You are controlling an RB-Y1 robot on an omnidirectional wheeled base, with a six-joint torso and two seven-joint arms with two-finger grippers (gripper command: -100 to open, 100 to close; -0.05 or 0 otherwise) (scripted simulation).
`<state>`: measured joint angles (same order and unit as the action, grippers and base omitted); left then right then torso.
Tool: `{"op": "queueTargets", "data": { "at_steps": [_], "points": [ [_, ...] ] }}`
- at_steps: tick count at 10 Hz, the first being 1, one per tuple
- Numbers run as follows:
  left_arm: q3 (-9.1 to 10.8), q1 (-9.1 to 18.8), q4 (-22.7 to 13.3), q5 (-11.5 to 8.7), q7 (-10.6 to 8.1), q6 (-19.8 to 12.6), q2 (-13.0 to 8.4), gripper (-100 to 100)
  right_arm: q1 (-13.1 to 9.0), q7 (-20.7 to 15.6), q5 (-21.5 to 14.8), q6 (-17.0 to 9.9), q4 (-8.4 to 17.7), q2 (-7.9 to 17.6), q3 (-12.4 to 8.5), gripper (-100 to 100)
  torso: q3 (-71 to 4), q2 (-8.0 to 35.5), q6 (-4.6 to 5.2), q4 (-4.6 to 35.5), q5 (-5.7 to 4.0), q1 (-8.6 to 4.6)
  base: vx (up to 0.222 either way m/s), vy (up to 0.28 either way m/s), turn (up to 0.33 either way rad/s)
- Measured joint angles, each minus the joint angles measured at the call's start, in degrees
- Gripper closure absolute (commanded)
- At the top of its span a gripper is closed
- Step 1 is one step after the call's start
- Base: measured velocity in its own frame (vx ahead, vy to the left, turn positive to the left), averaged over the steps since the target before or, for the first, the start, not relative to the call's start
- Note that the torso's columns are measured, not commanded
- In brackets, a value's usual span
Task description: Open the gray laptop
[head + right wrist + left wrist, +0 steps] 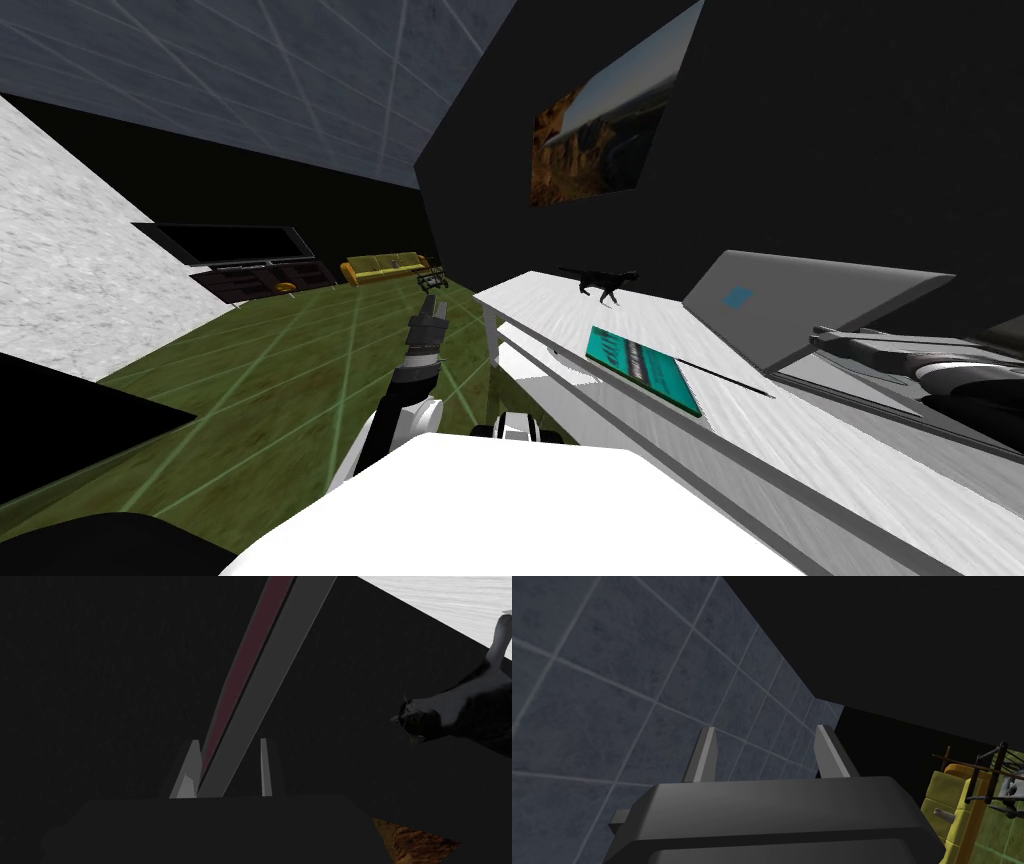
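The gray laptop [780, 300] stands on a white desk [850, 450] at my right, its lid raised to a steep slant with a small blue mark on its back. My right gripper [825, 338] is at the lid's near side edge. In the right wrist view the lid's edge [270, 651] runs up between that gripper's [227, 768] narrowed fingers, tight against one finger [187, 778]. My left gripper [432, 308] reaches out over the green floor, away from the desk, and stands open [767, 746] with nothing in it.
A teal book [640, 368] and a thin dark pen [720, 378] lie on the desk left of the laptop. A black cat figure [603, 283] stands at the desk's far end. A picture [600, 130] hangs on the dark wall behind. A yellow sofa [385, 267] and TV stand [260, 275] are far off.
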<state>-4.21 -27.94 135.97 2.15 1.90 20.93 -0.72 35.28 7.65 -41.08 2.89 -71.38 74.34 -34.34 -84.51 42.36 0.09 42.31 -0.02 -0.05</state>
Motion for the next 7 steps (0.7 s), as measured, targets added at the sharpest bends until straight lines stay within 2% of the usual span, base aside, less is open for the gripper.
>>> {"op": "queueTargets", "data": {
  "at_steps": [2, 4, 6, 7],
  "points": [
    [0.0, 0.0, 0.0, 0.0, 0.0, 0.0, 0.0, 0, -0.7, 0.9, 1.1, 0.7, 0.3, -0.2, -0.1, 100, -0.1, -0.2, -0.01, -0.1, -0.09, -0.06, -0.028, -0.033, 0.021],
    [0.0, 0.0, 0.0, 0.0, 0.0, 0.0, 0.0, 0, -1.9, 2.0, 3.3, 1.1, 0.5, -1.8, 0.0, 100, 0.0, -0.1, 0.0, -0.1, -0.2, -0.36, -0.065, -0.069, 0.039],
    [0.0, 0.0, 0.0, 0.0, 0.0, 0.0, 0.0, 0, -4.7, 2.5, 4.9, 2.6, 2.3, -3.6, 0.5, 100, 0.0, -0.1, 0.09, -0.1, -0.28, -0.45, -0.053, -0.068, 0.025],
    [0.0, 0.0, 0.0, 0.0, 0.0, 0.0, 0.0, 0, -5.2, 3.1, 6.0, 2.9, 2.4, -4.0, 0.6, 100, 0.0, -0.1, 0.13, -0.1, -0.35, -0.51, -0.066, -0.082, 0.041]
  ]
}}
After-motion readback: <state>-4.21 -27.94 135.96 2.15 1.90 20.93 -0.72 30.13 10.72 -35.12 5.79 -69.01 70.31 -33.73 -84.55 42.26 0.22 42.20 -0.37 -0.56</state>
